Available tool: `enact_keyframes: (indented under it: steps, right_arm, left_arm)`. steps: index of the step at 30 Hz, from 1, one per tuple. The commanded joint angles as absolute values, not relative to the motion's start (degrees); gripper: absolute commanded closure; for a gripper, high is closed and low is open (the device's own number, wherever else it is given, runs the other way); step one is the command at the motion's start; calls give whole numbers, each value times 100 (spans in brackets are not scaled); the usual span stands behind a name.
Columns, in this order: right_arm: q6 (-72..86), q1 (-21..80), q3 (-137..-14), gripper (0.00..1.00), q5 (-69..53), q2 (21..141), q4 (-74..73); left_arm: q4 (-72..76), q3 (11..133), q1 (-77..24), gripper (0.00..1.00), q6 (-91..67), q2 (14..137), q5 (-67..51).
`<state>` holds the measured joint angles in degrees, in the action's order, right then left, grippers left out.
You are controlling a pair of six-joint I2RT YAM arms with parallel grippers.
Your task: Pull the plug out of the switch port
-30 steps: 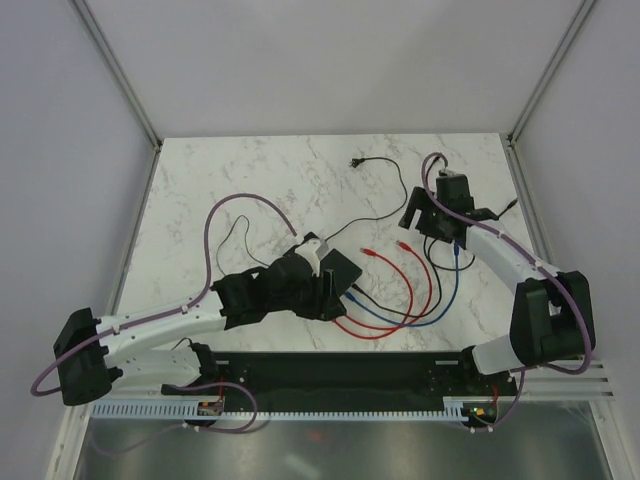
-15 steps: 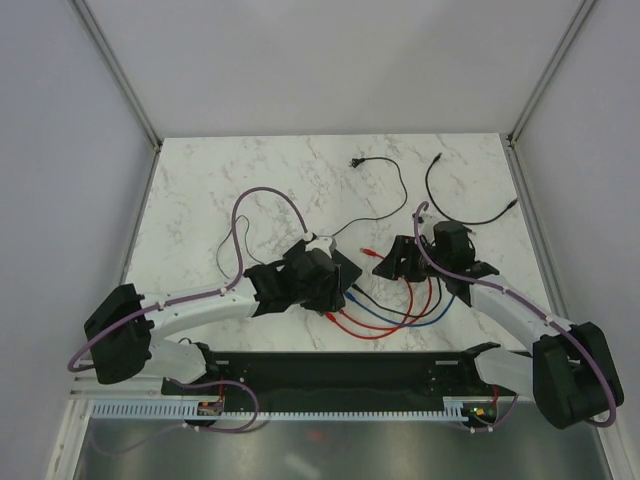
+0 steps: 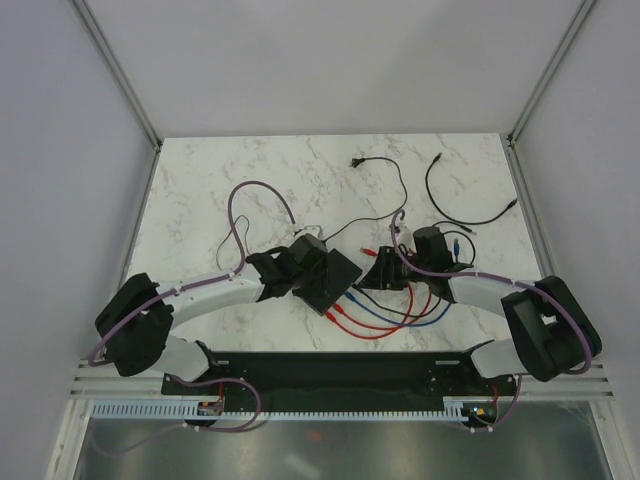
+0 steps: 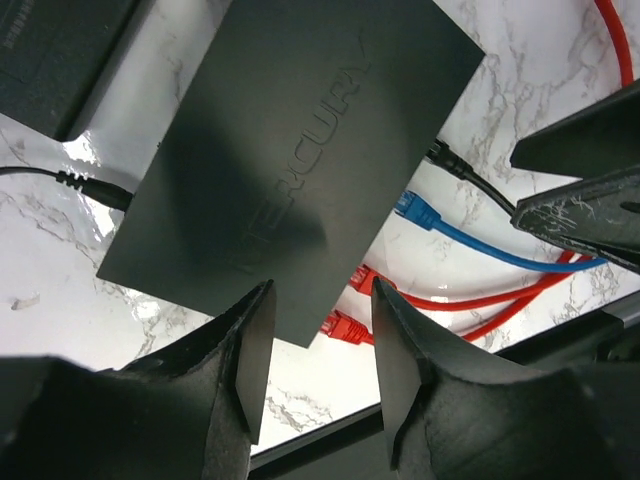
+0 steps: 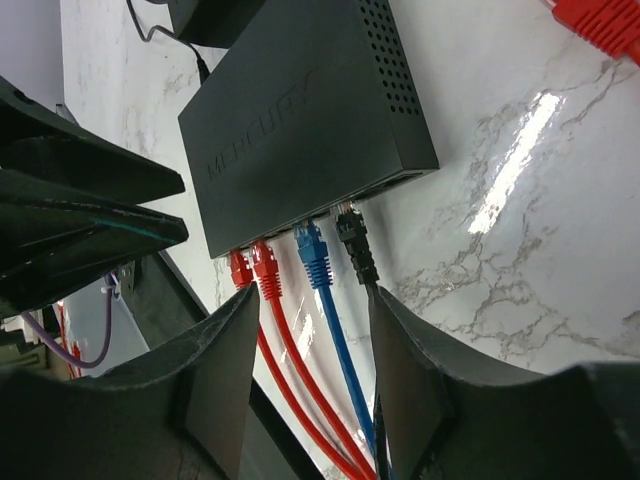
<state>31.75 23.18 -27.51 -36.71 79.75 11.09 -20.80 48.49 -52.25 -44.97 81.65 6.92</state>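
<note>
1. Marbled white bench (image 3: 200, 190) fills the overhead view. The switch (image 3: 335, 272) lies flat near its centre, a matte-black box with a brand name raised on its lid.
2. Its port face looks toward the lower right of the overhead view. In the right wrist view we count four plugs in a row there: from the left, two red plugs (image 5: 268, 275), a blue plug (image 5: 313, 245) and a black plug (image 5: 352, 238).
3. Our right hand (image 5: 315, 300) sits just right of the switch in the overhead view, on the port side. Its fingers are apart and clamped on nothing. The plugs lie just above the gap, and the blue cord (image 5: 338, 345) runs down through it.
4. Our left hand (image 4: 322, 295) hangs over the box from the left, fingers apart and holding nothing, with the switch's corner showing between them.
5. We judge the right hand the nearer one for the pull, drawing along the plug's long axis, straight away from the port face. We cannot tell which plug is meant.
</note>
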Motion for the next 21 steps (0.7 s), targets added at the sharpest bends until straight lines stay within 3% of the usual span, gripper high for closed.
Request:
enact_keyframes:
  steps: [1,17,21]
  right_arm:
    - [3260,2364,-2724,45,-3841,8173,1757]
    - [3331,2399,-2962,49,-3841,8991,2118]
    - [3427,2391,-2997,54,-3902,9202,2346]
  left_arm:
    - [-1714,4931,-5081,50,-4254,8340,484]
    - [-1169,4623,-5036,54,-4368,8570,53]
    - [-1064,4509,-5045,54,-4412,8517,26]
